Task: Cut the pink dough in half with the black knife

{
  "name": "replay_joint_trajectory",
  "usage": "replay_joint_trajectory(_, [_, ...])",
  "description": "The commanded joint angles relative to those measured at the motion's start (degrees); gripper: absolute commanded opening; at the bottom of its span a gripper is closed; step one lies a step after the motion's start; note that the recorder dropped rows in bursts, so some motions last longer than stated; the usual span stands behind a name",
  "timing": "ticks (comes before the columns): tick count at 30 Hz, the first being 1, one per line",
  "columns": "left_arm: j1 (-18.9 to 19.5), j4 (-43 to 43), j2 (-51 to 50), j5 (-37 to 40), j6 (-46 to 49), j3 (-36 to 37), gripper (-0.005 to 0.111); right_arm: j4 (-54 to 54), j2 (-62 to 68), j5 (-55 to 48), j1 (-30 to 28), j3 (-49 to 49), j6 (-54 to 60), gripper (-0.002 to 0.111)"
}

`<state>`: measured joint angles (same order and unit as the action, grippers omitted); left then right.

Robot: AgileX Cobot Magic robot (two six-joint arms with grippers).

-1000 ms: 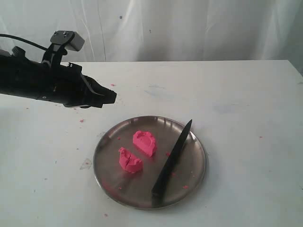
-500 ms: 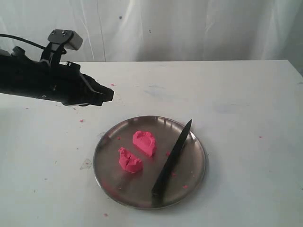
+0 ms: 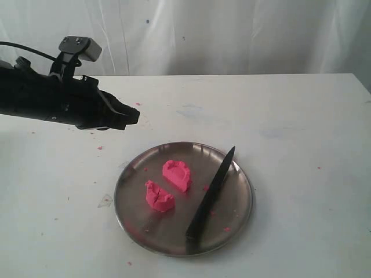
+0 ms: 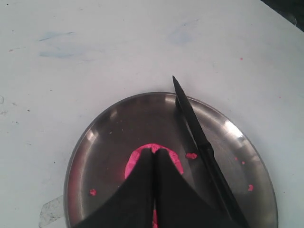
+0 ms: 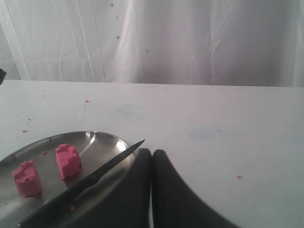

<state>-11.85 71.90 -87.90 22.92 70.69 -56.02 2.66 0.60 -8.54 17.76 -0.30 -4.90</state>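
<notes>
The pink dough lies in two pieces on the round steel plate [image 3: 235,205]: one half [image 3: 177,174] toward the back and the other half [image 3: 159,197] nearer the front left. The black knife [image 3: 210,200] rests on the plate to their right, its tip over the far rim. My left gripper [image 3: 135,117] hovers shut and empty above the table, left of and behind the plate. In the left wrist view its fingers [image 4: 142,190] cover most of the dough [image 4: 133,161], beside the knife [image 4: 202,142]. The right gripper [image 5: 152,154] is shut and empty, with the knife [image 5: 85,183] and dough pieces [image 5: 68,161] beside it.
Tiny pink crumbs [image 3: 99,147] dot the white table [image 3: 301,127] and the plate. A white curtain [image 3: 232,35] hangs behind the table's far edge. A scrap of clear tape [image 3: 105,201] lies left of the plate.
The left arm has barely moved. Dough pieces and knife have not moved.
</notes>
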Motion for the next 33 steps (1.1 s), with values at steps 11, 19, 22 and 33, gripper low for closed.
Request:
replay_joint_trajectory(11, [-0.24,0.81,-0.52,-0.12,-0.04,-0.02,0.0,0.29,-0.6,-0.33,-0.25,0.3,-0.26,0.0])
replay_joint_trajectory(19, [-0.24,0.39,5.02,-1.8,-0.04,-0.02,0.0,0.29,-0.6,-0.33,-0.25,0.3,-0.26,0.0])
replay_joint_trajectory(22, [-0.35,0.39,10.21,-1.91,-0.04,-0.02,0.0,0.29,-0.6,-0.33,-0.25,0.3,-0.26,0.0])
replay_joint_trajectory(33, [-0.35,0.39,28.07,-1.91,-0.04,0.07,0.0,0.29,-0.6,-0.33,-0.25,0.3,-0.26,0.0])
